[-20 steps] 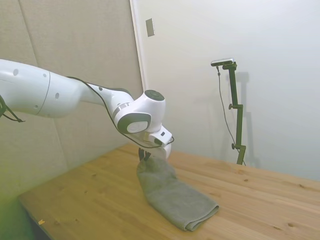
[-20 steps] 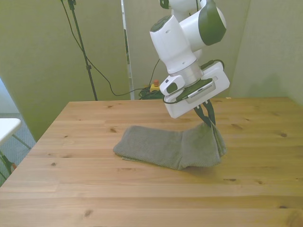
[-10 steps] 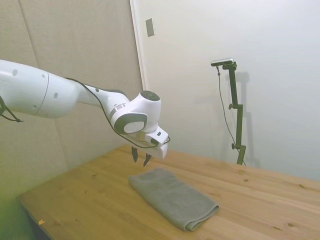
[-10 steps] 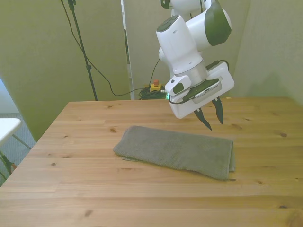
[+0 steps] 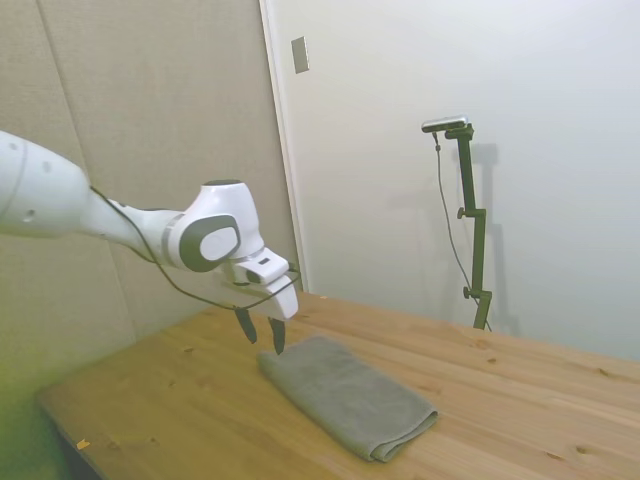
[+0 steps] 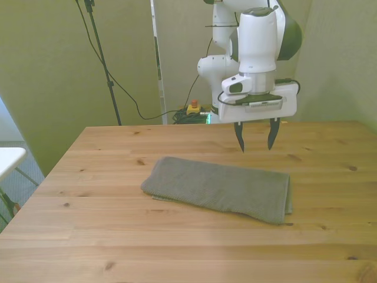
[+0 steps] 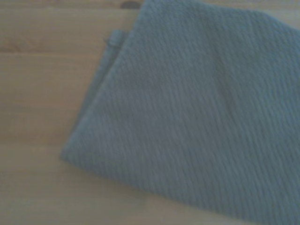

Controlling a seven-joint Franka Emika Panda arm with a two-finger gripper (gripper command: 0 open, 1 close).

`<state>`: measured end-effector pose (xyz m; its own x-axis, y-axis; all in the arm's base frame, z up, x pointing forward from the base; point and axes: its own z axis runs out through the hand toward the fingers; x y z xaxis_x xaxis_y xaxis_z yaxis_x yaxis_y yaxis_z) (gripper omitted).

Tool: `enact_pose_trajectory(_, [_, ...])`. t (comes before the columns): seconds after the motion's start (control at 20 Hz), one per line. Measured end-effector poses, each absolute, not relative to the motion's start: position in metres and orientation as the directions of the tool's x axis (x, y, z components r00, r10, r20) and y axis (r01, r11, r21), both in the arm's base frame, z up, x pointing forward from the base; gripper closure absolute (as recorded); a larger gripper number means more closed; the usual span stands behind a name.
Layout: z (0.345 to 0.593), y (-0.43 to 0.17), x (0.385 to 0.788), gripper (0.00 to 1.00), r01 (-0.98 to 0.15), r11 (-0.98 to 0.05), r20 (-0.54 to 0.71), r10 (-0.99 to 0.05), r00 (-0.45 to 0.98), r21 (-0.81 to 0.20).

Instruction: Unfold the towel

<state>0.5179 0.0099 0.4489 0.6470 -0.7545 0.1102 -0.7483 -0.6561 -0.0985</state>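
The grey-olive towel (image 6: 221, 188) lies flat on the wooden table (image 6: 177, 247) as a long folded strip, its layered end toward the front view's right. In the side view the towel (image 5: 345, 395) stretches from mid-table toward the near edge. My gripper (image 6: 255, 143) hangs open above the table, just behind the towel's right end, holding nothing. Seen from the side, the gripper (image 5: 261, 338) hovers over the towel's far end. The wrist view shows a corner of the towel (image 7: 197, 112) on the wood.
Bare wood surrounds the towel on all sides. Cables and a small red-and-yellow object (image 6: 192, 107) sit on the floor behind the table's far edge.
A second ago my gripper was shut on the lifted towel end. It let go, the towel dropped flat, and the arm pulled back and turned upright.
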Motion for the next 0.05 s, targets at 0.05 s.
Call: enact_pose_trajectory(0.05, [0.4560, 0.0180, 0.5006, 0.00, -0.768, -0.636, 0.133, -0.769, 0.625, -0.069])
